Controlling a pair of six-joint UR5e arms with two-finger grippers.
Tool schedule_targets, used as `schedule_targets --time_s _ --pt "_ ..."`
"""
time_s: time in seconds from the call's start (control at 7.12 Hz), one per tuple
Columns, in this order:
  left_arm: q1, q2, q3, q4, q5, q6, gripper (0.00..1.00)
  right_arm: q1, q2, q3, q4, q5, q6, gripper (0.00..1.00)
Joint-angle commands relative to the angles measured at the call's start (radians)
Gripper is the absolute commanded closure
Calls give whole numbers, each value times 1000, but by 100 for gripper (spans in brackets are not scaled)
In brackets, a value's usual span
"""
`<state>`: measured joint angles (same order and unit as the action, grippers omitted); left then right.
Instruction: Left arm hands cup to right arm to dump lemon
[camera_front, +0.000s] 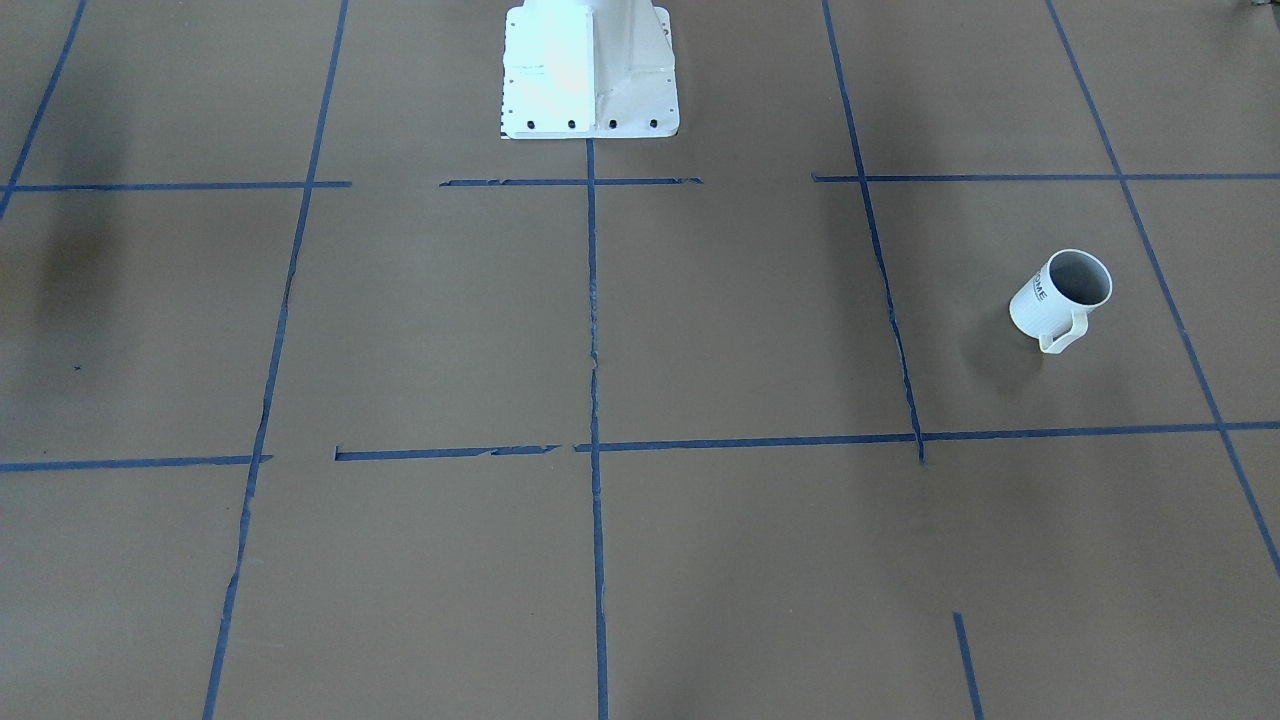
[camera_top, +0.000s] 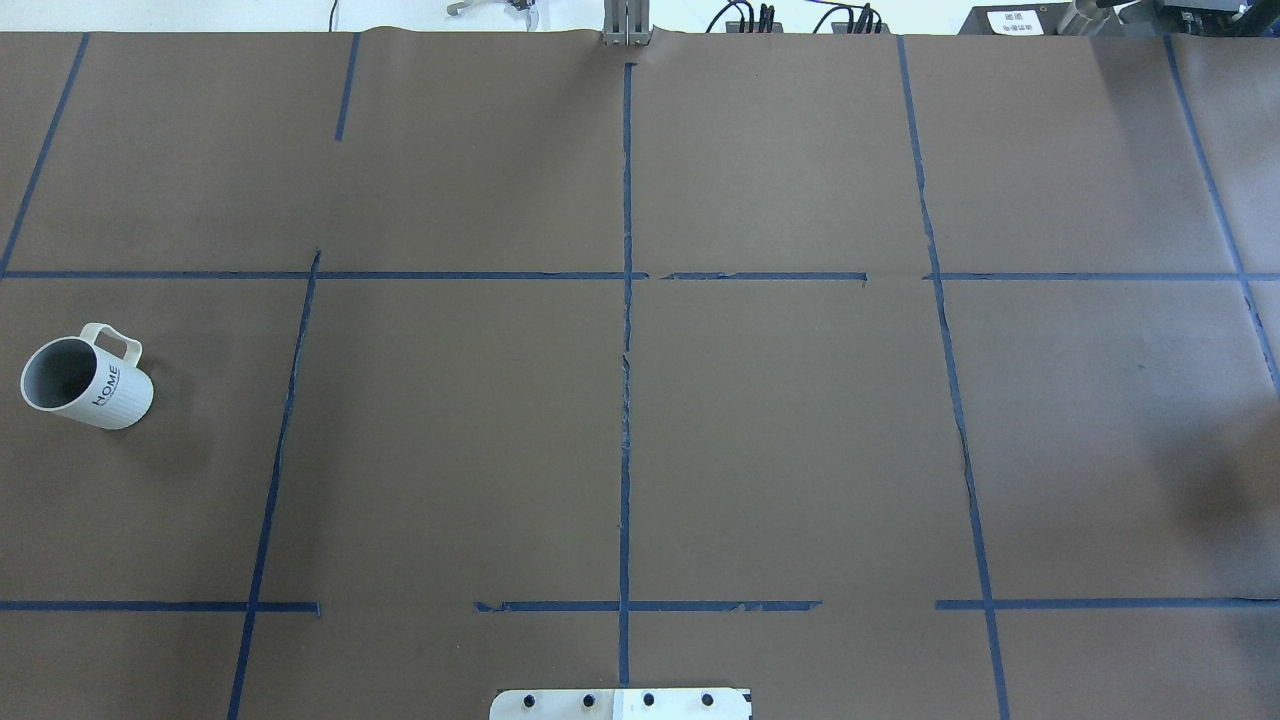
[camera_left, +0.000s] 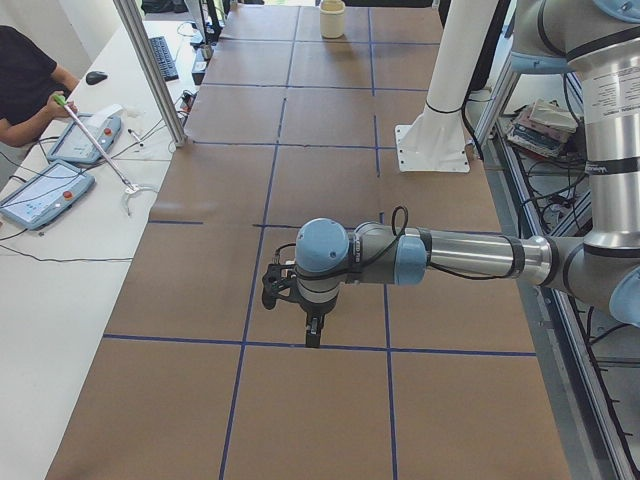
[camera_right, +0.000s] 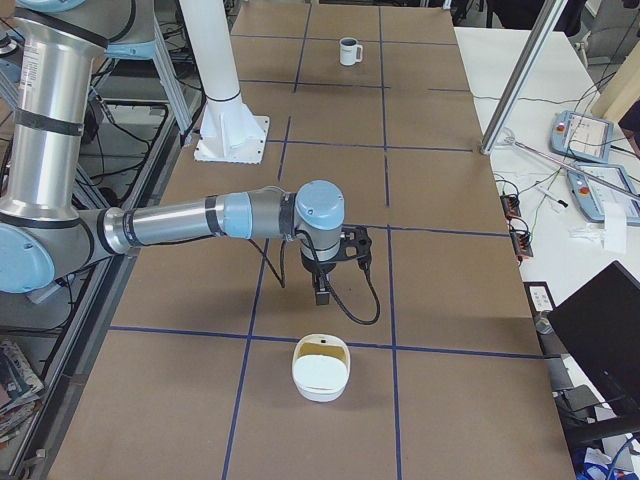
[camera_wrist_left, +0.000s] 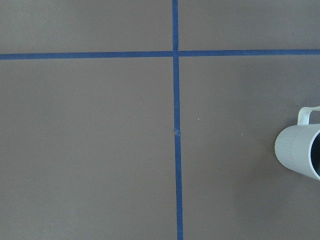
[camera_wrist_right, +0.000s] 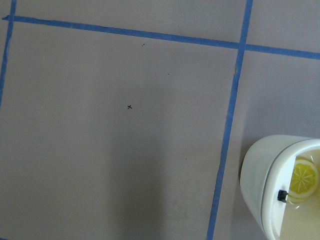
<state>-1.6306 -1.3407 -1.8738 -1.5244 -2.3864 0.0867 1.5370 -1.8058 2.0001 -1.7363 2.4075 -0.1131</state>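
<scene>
The white ribbed cup stands upright on the brown table, handle toward the far side, on the robot's left. Its visible inside looks grey, and no lemon shows in it. It is small at the far end in the exterior right view and at the right edge of the left wrist view. The left gripper points down over the table near that end. I cannot tell if it is open or shut. The right gripper points down at the other end. I cannot tell its state either.
A white container stands just in front of the right gripper, and a yellow lemon-slice shape shows inside it. The white robot pedestal stands at the table's back edge. A side table with tablets and a metal post flank the operators' side.
</scene>
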Motion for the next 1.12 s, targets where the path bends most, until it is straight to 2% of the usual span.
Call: schedule_targets --time_s 0.0,0.7,0.98 --pt "2 34 -16 0 -2 11 0 0 -1 -3 0 -1 -11 0" --pt "55 35 -41 9 0 11 0 0 -12 -6 0 7 3 0" --pt "64 90 -135 17 -1 10 0 -1 6 -8 0 10 1 0"
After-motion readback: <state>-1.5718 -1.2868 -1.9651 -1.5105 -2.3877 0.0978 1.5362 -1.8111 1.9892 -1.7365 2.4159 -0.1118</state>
